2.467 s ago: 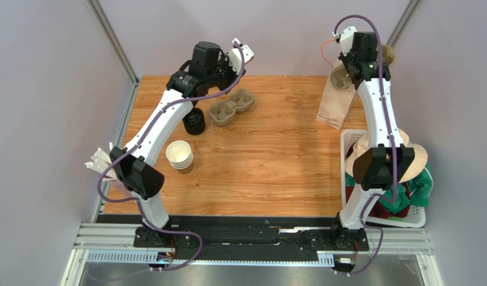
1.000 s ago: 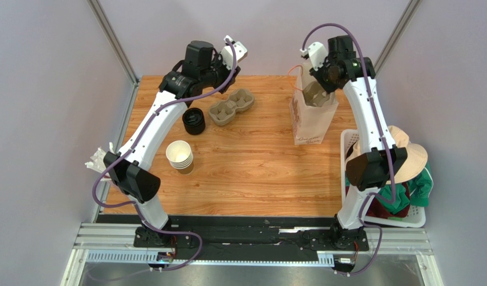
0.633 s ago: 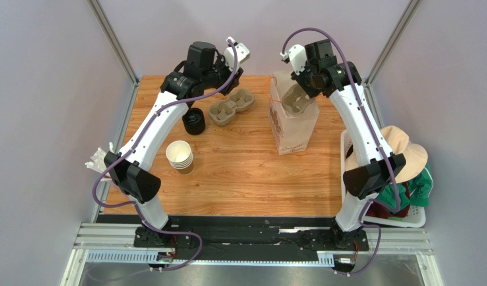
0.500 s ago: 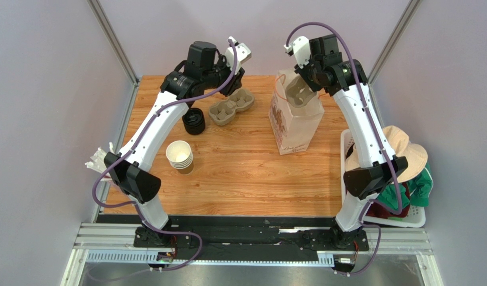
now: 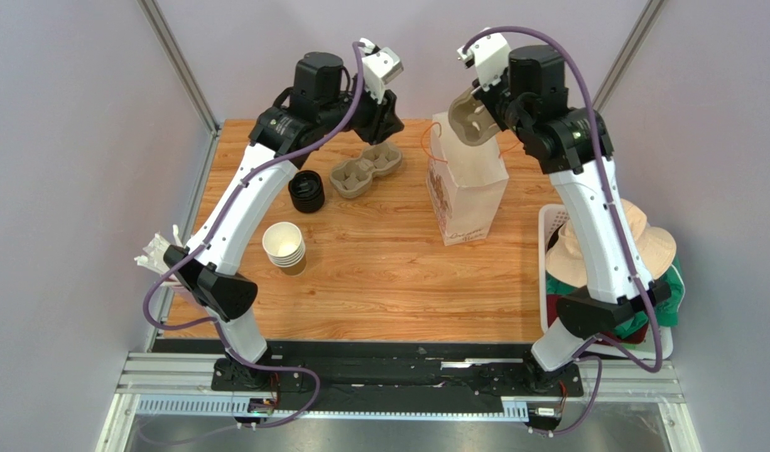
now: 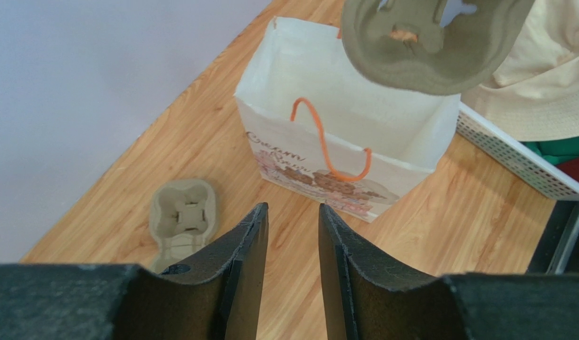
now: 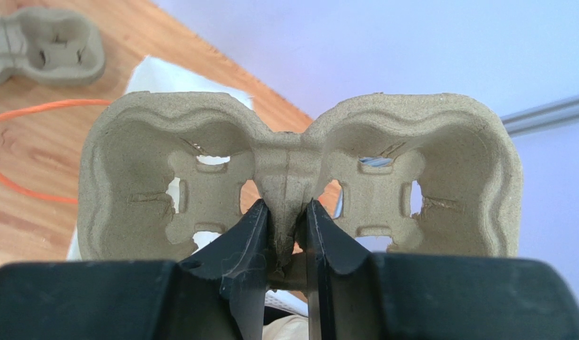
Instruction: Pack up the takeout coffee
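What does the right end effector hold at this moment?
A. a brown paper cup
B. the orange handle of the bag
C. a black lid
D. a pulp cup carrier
D: in the right wrist view the right end effector pinches the middle ridge of a two-cup carrier, which hangs above the open bag.

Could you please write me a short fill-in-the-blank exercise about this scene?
The cup carrier in the right claw has ____ cup wells.
The left claw is open and holds ____.
The stacked lids are ____.
The paper bag stands with its mouth ____.
Missing words: two; nothing; black; open.
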